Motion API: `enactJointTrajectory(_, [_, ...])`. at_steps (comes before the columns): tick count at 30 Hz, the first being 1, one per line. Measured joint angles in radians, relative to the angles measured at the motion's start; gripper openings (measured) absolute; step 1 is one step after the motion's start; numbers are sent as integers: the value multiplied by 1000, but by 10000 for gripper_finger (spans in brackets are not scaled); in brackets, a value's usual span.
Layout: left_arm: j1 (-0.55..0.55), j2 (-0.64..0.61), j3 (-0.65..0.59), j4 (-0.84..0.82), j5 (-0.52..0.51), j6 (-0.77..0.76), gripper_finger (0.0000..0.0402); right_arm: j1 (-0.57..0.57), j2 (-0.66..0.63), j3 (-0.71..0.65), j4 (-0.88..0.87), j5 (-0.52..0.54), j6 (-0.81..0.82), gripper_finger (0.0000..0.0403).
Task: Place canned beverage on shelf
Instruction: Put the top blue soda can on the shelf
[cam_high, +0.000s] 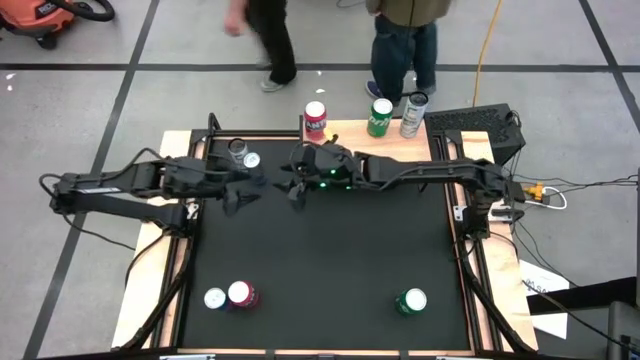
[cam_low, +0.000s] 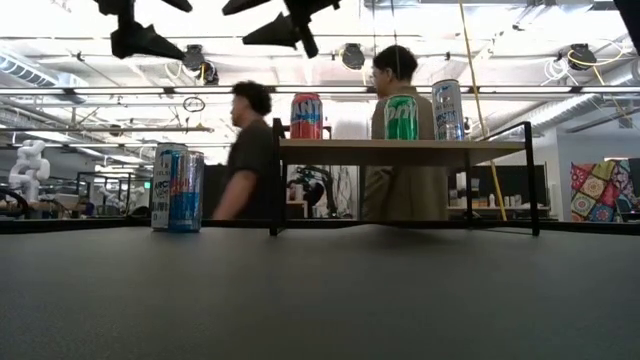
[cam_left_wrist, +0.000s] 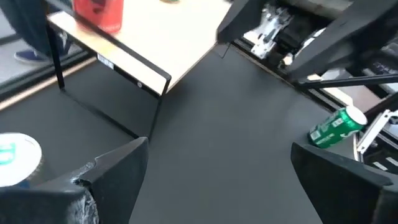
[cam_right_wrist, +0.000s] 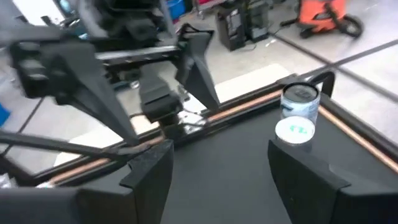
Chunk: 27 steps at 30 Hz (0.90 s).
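Shelf: the low shelf (cam_high: 350, 135), a light wood plank on thin black legs, stood at the far edge of the black worktop (cam_high: 320, 260).
On the shelf: a red can (cam_high: 315, 117), a green can (cam_high: 379, 116) and a tall silver can (cam_high: 413, 113) stood upright in a row on the plank, apart from one another.
Beside the shelf: two silver-and-blue cans (cam_high: 243, 155) stood close together on the worktop, off the red can's end of the shelf.
Far from the shelf: a silver-topped can (cam_high: 215, 298) and a red can with a white top (cam_high: 241, 294) stood touching near the worktop's opposite edge; a second green can (cam_high: 411, 301) stood alone, well apart from that pair.
Left claw: the left claw (cam_high: 243, 192) hung above the worktop, just in front of the two silver-and-blue cans, its fingers (cam_left_wrist: 112, 171) spread apart and empty.
Right claw: the right claw (cam_high: 292, 183) hung above the worktop in front of the shelf's red-can end, facing the left claw, its fingers (cam_right_wrist: 152, 165) likewise apart and holding nothing.
Behind the shelf: two people (cam_low: 400, 140) were on the floor beyond the worktop, one blurred.
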Motion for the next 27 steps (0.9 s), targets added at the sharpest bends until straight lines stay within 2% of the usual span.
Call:
enactJointTrajectory(7, [0,-85,0,-31,24,124,391,2,67,0,97,76,-17,247])
enactJointTrajectory(13, [-8,-114,-6,-144,25,110,391,4,104,0,124,90,57,247])
enactJointTrajectory(16, [-10,-114,-6,-178,-33,113,391,18,104,0,103,119,67,247])
enactJointTrajectory(19, [-10,-92,-6,-183,-44,203,391,42,94,0,84,187,45,247])
enactJointTrajectory(21, [-10,-68,-6,-181,-19,249,391,51,79,0,70,191,30,247])
enactJointTrajectory(27, [-10,37,-6,-179,8,247,391,53,21,0,-31,190,45,247])
